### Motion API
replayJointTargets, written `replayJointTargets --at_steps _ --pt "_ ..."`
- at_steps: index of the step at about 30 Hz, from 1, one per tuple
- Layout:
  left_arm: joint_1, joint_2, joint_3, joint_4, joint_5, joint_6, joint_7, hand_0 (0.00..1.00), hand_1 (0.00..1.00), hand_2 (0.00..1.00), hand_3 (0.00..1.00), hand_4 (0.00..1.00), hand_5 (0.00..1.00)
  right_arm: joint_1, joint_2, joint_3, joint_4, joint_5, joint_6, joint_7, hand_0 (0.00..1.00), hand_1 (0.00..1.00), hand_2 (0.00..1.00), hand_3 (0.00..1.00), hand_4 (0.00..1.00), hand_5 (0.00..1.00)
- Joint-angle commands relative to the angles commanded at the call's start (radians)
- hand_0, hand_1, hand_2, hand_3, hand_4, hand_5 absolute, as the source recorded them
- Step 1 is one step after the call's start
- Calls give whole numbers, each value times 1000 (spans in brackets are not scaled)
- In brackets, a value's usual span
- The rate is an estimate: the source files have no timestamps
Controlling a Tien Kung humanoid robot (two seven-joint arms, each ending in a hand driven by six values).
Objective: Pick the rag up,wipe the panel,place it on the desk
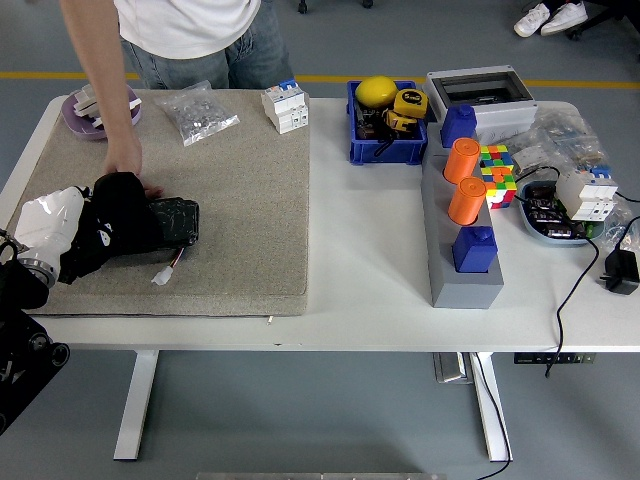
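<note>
Currently the left robot hand (100,225), at the left of the frame, is closed on a black rag (118,212) and presses it onto the black panel (172,220) lying on the beige mat (230,220) that covers the left half of the bench (370,260). A person's hand (127,165) rests at the panel's far edge, just beside the rag. Risk: a wide wiping stroke may strike that hand, or drag the panel and snag its white connector lead (165,274).

Blue bin (381,150) w/ tools, Rubik's cube (496,174), orange cylinders (463,160), right of centre.
</note>
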Motion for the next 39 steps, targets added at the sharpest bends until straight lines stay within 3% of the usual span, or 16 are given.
replayJointTargets --at_steps 12,22,30,39 --pt "-59 -35 115 -37 -14 -10 17 179 122 532 468 143 2 2 -2 -4 0 2 1 0 731 583 719 756 998 609" --pt "-91 -60 164 -54 -13 -21 32 179 122 535 467 142 2 3 -2 -9 -1 4 1 0 731 582 718 755 998 609" --pt "-90 -58 165 -62 -11 -22 36 180 121 537 467 146 2 3 -1 -6 0 4 2 -1 731 582 719 755 998 609" --pt "-62 -50 85 -29 12 -19 40 181 121 537 467 145 2 2 0 -1 2 2 0 0 731 580 718 755 998 607"
